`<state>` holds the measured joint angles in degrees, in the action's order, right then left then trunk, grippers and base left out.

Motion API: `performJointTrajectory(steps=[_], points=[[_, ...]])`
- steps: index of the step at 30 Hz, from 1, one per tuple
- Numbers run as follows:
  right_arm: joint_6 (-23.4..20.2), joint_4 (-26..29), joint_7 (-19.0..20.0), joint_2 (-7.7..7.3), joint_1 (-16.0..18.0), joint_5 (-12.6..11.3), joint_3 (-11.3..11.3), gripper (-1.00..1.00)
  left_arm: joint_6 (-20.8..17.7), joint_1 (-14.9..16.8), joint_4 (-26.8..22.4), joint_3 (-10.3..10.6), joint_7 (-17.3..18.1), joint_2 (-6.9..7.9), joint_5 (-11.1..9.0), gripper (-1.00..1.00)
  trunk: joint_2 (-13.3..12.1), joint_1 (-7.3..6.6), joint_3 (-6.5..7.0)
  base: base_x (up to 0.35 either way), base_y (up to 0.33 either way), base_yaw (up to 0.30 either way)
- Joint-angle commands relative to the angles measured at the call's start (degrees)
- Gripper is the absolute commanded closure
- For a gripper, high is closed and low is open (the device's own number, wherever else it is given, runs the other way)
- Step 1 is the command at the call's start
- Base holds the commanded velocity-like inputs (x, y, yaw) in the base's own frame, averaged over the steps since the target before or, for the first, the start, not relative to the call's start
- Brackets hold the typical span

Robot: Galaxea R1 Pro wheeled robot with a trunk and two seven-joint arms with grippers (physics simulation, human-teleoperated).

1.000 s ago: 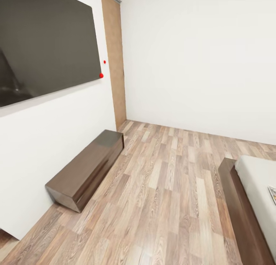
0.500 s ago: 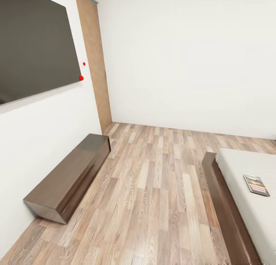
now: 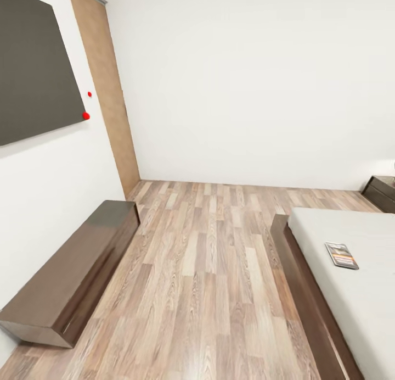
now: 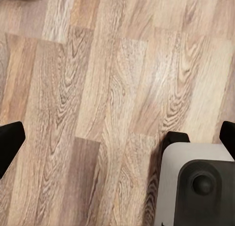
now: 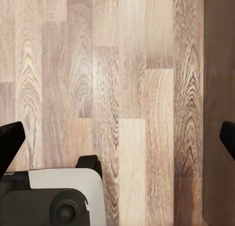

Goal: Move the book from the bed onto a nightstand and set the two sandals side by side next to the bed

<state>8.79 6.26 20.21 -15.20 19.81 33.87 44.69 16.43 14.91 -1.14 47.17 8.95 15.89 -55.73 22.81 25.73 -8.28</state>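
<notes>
Far left in the head view there's a big dark panel (image 3: 27, 72) on the wall with a couple of red dots beside it, then a tan door (image 3: 107, 89) in the corner. Below that a long low dark bench (image 3: 68, 273) sits against the wall; that's not the nightstand. The middle is all wood-plank floor (image 3: 208, 270).

On the right is the bed (image 3: 351, 292), grey mattress on a dark wooden frame, and the book (image 3: 341, 255) is lying flat on the mattress, not far from the near edge. Behind the bed, tucked in the far right corner, the nightstand (image 3: 381, 192) just peeks in. No sandals spotted from here.

The book looks thin and light, probably a bit floppy, and since it lies flat on a soft mattress there's no edge sticking up to grab. Best bet is likely pinching it along a long side, pressing into the mattress a little, or nudging it toward the bed edge first. The glossy cover may be slippery.

Both wrist views look down at the floor. The left hand (image 4: 117, 135) is spread wide with nothing between its fingertips, and the right hand (image 5: 117, 138) is the same, spread and empty, with a darker strip along one side that could be the bed frame.
</notes>
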Motion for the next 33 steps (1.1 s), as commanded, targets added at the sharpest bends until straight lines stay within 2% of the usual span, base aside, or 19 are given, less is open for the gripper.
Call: performJointTrajectory(steps=[1, 10, 33], points=[[0.17, -0.02, 0.21, -0.01, 0.05, 0.5, 0.49, -1.0, 0.09, 0.03, 0.02, 0.39, 0.28, 0.02, -0.61, -1.0, 0.11, 0.06, -0.11, 0.257, 0.12, -0.091], [0.17, -0.02, 0.19, 0.02, 0.05, 0.5, 0.48, -1.0, 0.1, 0.03, 0.06, 0.41, 0.28, 0.02, -0.61, -1.0, 0.11, 0.06, -0.08, 0.295, 0.078, -0.035], [0.17, -0.4, 0.18, 0.09, 0.05, 0.5, 0.41, -1.0, 0.1, 0.03, 0.08, 0.39, 0.17, 0.02, -0.61, -1.0, 0.11, 0.06, -0.07, 0.328, 0.006, -0.003]])
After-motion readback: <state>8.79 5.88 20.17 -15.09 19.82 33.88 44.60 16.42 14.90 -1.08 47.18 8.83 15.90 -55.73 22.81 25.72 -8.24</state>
